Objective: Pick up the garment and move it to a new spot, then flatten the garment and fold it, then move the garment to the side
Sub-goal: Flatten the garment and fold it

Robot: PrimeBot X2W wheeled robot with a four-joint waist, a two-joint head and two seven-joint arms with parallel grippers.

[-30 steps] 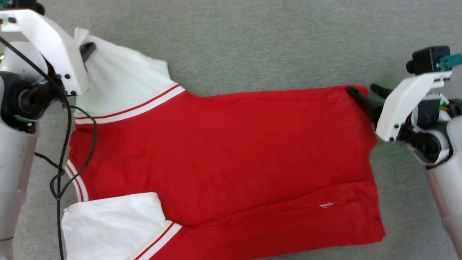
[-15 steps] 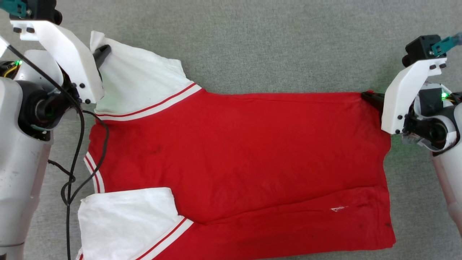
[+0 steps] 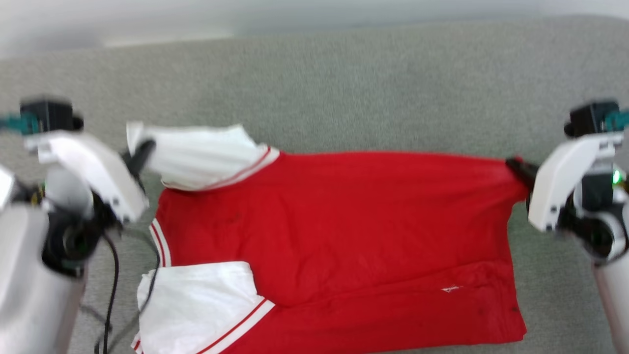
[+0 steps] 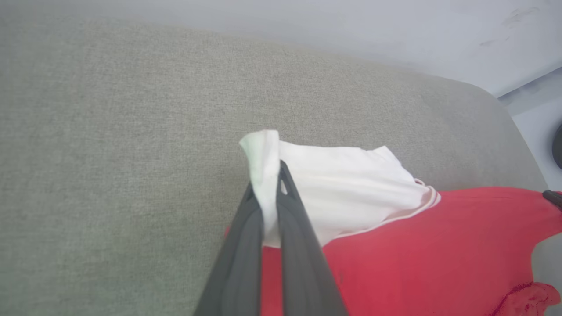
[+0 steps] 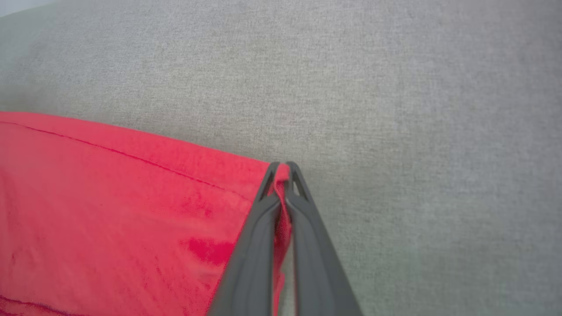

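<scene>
Grey surface [image 3: 344, 88]: garment [image 3: 344, 231] gripped between left pincer [image 4: 265, 175], right pincer [image 5: 281, 167].

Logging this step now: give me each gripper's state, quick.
Left gripper: shut on the garment, at a white sleeve.
Right gripper: shut on the garment, at a red corner.

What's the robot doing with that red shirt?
The robot is handling a red jersey T-shirt spread on a grey fabric surface. Its left gripper is shut on the far white sleeve, and its right gripper is shut on the far hem corner. That far edge looks lifted a little between the two grippers, while the near part lies on the surface.
</scene>
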